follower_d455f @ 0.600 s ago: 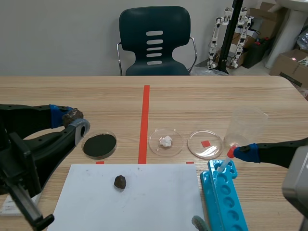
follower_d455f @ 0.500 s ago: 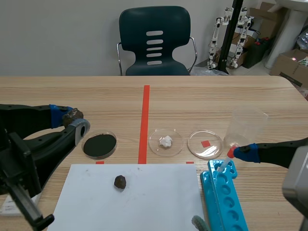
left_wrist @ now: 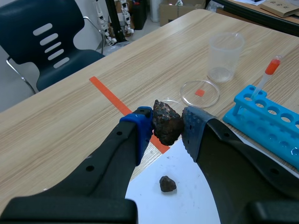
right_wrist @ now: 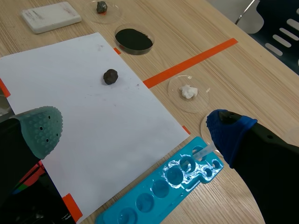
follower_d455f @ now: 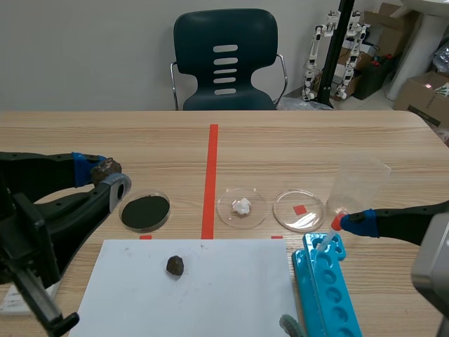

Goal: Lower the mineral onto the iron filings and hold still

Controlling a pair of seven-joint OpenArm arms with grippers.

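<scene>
We have the mineral [follower_d455f: 106, 168] pinched in the left end effector [left_wrist: 167, 128], raised beside the iron filings [follower_d455f: 144, 210]; lowering and holding are not yet done.

No text, label, brand, number or sign can be read in any view. The cardboard boxes [follower_d455f: 423, 98] at the upper right of the scene view are too small and blurred for any print to be made out. The white block [right_wrist: 50, 17] at the upper left of the right wrist view shows only faint grey marks that form no legible characters.
</scene>
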